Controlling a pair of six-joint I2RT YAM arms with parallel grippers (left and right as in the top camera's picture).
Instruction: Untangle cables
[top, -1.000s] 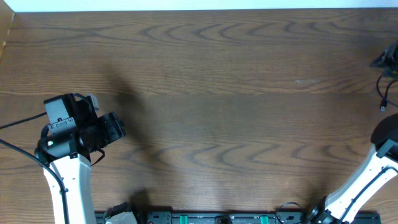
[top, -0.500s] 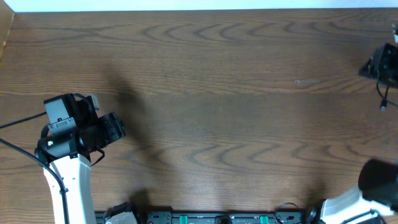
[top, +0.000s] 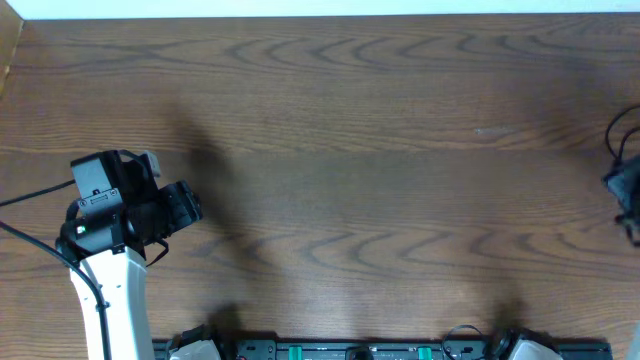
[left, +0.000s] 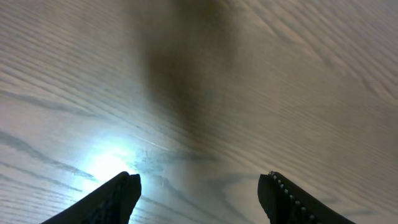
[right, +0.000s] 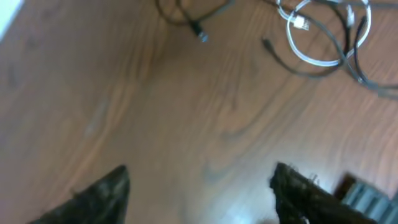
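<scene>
The cables lie loose at the top of the right wrist view: a thin black cord ending in a small plug (right: 198, 31), a whitish coil (right: 314, 43), and dark cords (right: 364, 65) crossing it. My right gripper (right: 199, 183) hovers open short of them, nothing between its fingers. In the overhead view it is a dark blur (top: 625, 188) at the right edge, with a bit of black cord (top: 612, 138) just above it. My left gripper (top: 190, 207) stays at the far left, open (left: 199, 186) over bare wood.
The wooden table (top: 350, 150) spans the whole overhead view. A rail with green fittings (top: 350, 351) runs along its front edge. A pale strip (top: 300, 8) borders the far edge.
My right gripper has opened wider and moved from the far right corner toward the front along the right edge. Its white arm link has left the overhead view. The left arm has not moved.
</scene>
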